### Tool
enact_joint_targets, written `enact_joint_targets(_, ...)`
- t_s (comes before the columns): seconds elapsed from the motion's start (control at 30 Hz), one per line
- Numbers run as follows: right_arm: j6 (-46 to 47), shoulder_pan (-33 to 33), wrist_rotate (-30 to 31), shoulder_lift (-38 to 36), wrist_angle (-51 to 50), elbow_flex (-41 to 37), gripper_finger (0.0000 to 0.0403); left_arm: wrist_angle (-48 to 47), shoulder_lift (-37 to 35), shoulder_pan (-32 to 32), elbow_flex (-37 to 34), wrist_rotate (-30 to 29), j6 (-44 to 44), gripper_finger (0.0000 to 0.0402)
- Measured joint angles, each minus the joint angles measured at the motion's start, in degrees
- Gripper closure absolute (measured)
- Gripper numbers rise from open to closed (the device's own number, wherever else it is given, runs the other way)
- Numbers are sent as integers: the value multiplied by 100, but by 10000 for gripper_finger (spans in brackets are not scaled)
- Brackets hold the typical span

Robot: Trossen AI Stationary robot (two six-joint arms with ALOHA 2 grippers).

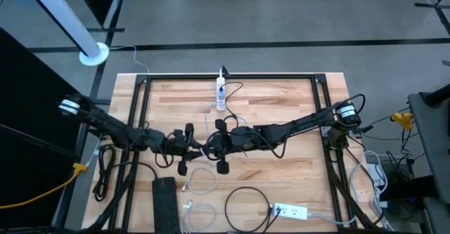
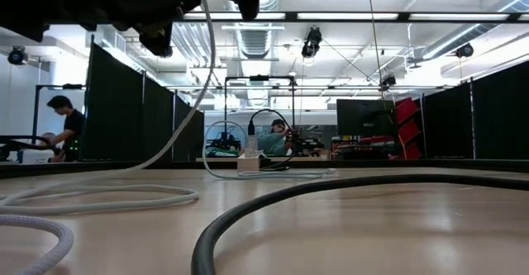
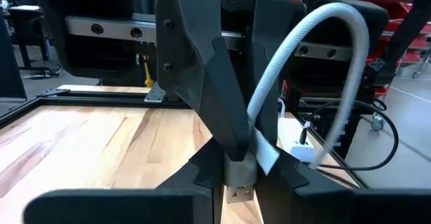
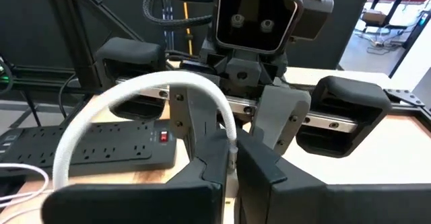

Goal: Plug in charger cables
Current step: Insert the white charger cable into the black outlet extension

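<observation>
above the middle of the table [image 1: 281, 97], we see the two arms meet over the wood. from the left, the left gripper [image 1: 188, 150] faces the right gripper [image 1: 219, 144] at close range. both pinch the same white charger cable [image 3: 303, 62]: the left holds its metal usb plug [image 3: 240, 183] tight between narrow fingers, and the right is clamped on the cord just behind it [image 4: 232, 153]. nearer the front lie a black power strip [image 1: 166, 206], then a loose black cable [image 1: 246, 207], then a white power strip [image 1: 290, 211]

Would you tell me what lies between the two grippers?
A white charger cable, pinched by both left gripper and right gripper; both wrist views show it.
</observation>
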Motion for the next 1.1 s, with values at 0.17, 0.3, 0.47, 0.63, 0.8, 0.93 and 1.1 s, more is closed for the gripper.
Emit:
enact_joint_targets(0.17, 113, 2, 1, 0, -227, 4, 401, 102, 109, 0, 0, -2, 173, 351)
enact_joint_targets(0.3, 100, 0, 33, -4, -279, 18, 402, -155, -84, 7, 0, -6, 171, 351)
enact_joint_targets(0.47, -82, 1, 197, -68, -296, 11, 402, -707, -564, 7, 0, -18, -8, 328)
enact_joint_targets(0.63, -270, 6, 215, -70, 4, 5, 402, -1434, -1152, -16, 0, 0, -250, 268)
enact_joint_targets(0.8, -356, 13, 215, -74, 81, 5, 403, -2413, -1734, -73, 0, 2, -762, 238)
enact_joint_targets(0.93, -404, 13, 212, -74, 245, 2, 403, -3508, -2168, -201, 0, 3, -1409, 234)
enact_joint_targets(1.1, -464, 13, 212, -74, 386, 2, 403, -4343, -2448, -552, 0, 38, -1976, 245)
